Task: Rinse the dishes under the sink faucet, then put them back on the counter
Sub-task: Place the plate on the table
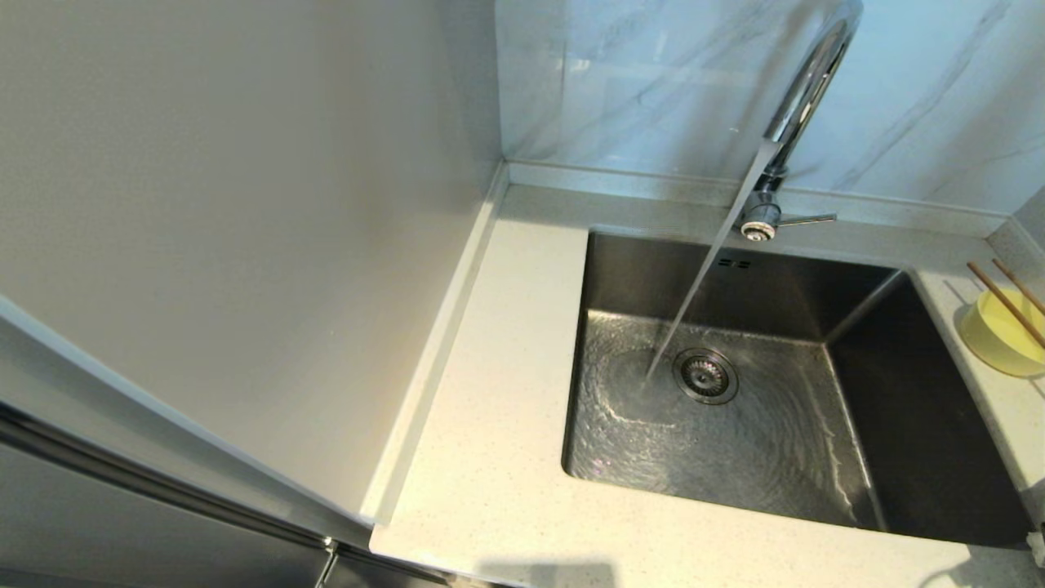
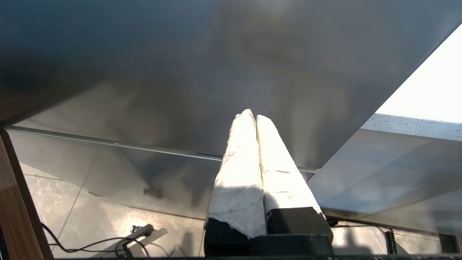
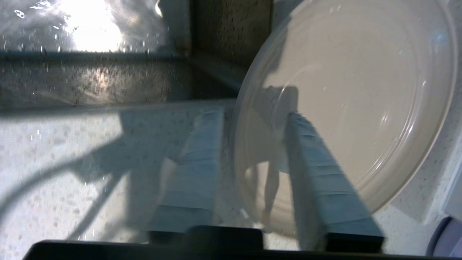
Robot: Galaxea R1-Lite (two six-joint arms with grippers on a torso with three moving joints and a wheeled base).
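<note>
The left hand (image 2: 251, 119) is parked beside the cabinet fronts, above the tiled floor (image 2: 108, 231), its two white-wrapped fingers (image 2: 238, 162) pressed together with nothing between them; it does not show in the head view. In the head view a pale wall panel (image 1: 245, 204) closes off the left side, and the off-white speckled surface (image 1: 498, 392) runs along it to the raised rim at the back edge. Set into the surface is the square steel sink (image 1: 735, 392), its floor rippling with water around the round drain strainer (image 1: 705, 376). The chrome gooseneck faucet (image 1: 804, 90) stands at the sink's back edge with its thin lever (image 1: 804, 219) pointing right, and a stream of water (image 1: 694, 294) falls slantwise from it to the sink floor just left of the strainer. On the strip of surface right of the sink, near the back right corner, sits the pastel-yellow bowl (image 1: 1002, 333) with the pair of brown chopsticks (image 1: 1006, 304) laid across its rim. In the right wrist view the cream plate (image 3: 346, 108) lies flat on the surface just beside the sink's edge, with water drops on it. The right hand (image 3: 256, 144) is partly open, its two fingers straddling the plate's rim, one finger (image 3: 198, 173) over the bare surface and the other over the plate; whether either touches the plate I cannot tell.
</note>
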